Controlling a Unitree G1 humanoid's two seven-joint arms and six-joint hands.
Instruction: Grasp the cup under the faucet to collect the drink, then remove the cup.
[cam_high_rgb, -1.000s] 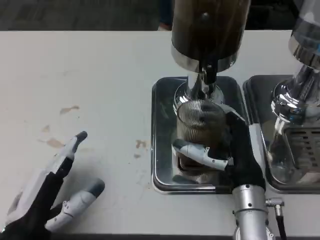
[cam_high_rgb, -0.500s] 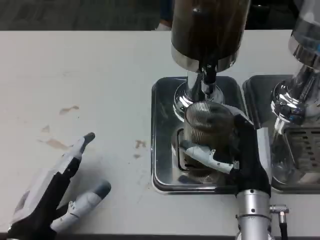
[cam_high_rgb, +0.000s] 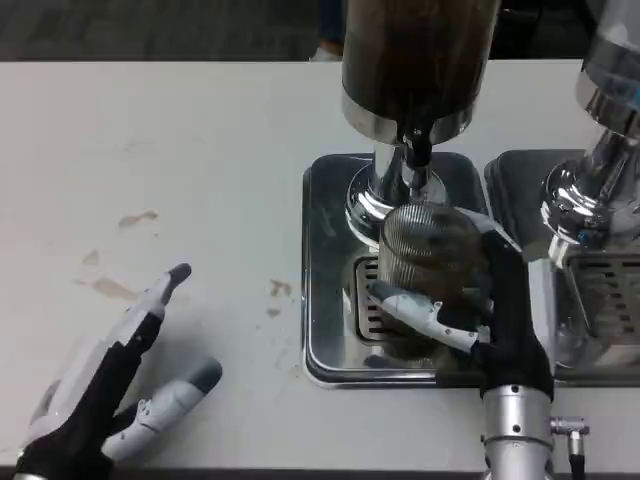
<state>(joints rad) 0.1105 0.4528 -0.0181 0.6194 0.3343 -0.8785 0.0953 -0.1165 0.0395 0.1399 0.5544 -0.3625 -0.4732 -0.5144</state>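
Note:
A ribbed glass cup (cam_high_rgb: 425, 262) stands over the drip grate of the steel tray (cam_high_rgb: 327, 270), just below the dark dispenser's faucet (cam_high_rgb: 416, 148). My right hand (cam_high_rgb: 478, 300) grips the cup from its right side, with fingers (cam_high_rgb: 420, 312) wrapped across its front. Dark liquid seems to sit in the cup, though the fill level is hard to read. My left hand (cam_high_rgb: 115, 385) hovers above the table at the lower left, fingers spread and holding nothing.
A second dispenser (cam_high_rgb: 600, 150) with its own steel tray (cam_high_rgb: 590, 300) stands close on the right. Brown spill stains (cam_high_rgb: 120, 255) mark the white table left of the tray. The table's front edge runs along the bottom of the view.
My right hand has shifted the cup a little to the right. The left hand moved slightly right above the table.

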